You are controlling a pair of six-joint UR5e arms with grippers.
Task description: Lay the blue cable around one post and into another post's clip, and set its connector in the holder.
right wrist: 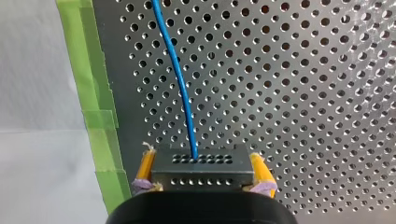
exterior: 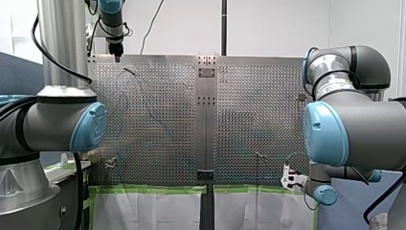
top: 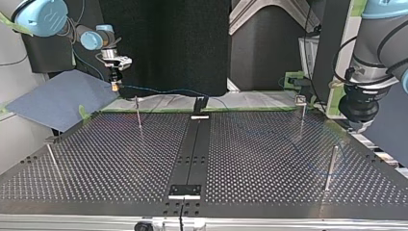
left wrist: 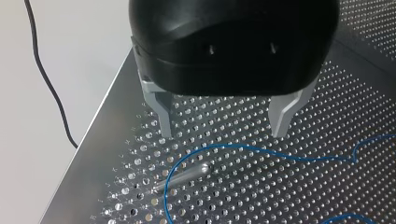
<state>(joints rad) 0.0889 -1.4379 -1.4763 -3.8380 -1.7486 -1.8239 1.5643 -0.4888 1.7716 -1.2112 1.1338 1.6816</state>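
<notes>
Quick status from the remote desk: my right claw (right wrist: 201, 159) is clamping the dark perforated connector (right wrist: 201, 176) between its yellow pads (right wrist: 145, 165). The blue cable (right wrist: 180, 79) is coming out of the connector's face and running straight ahead of the claw over the perforated table (right wrist: 303, 93). A strip of green tape (right wrist: 93, 102) is running along the table edge just beside it.

Going by the top view, that claw is hanging well to the left of the dark centre strip (top: 195, 144), right at the table's far edge. From there the cable is trailing along that edge toward the strip's far end.

My left claw (left wrist: 223, 133) is sitting released, with its metal fingers (left wrist: 163, 116) spread wide, and it's hovering above the table on the right of the centre strip, well apart from the connector. Under it the cable is lying on the table and bending in a loop by a thin metal post (left wrist: 187, 175). I can't tell whether it's actually touching the post, so I'm not calling that one
</notes>
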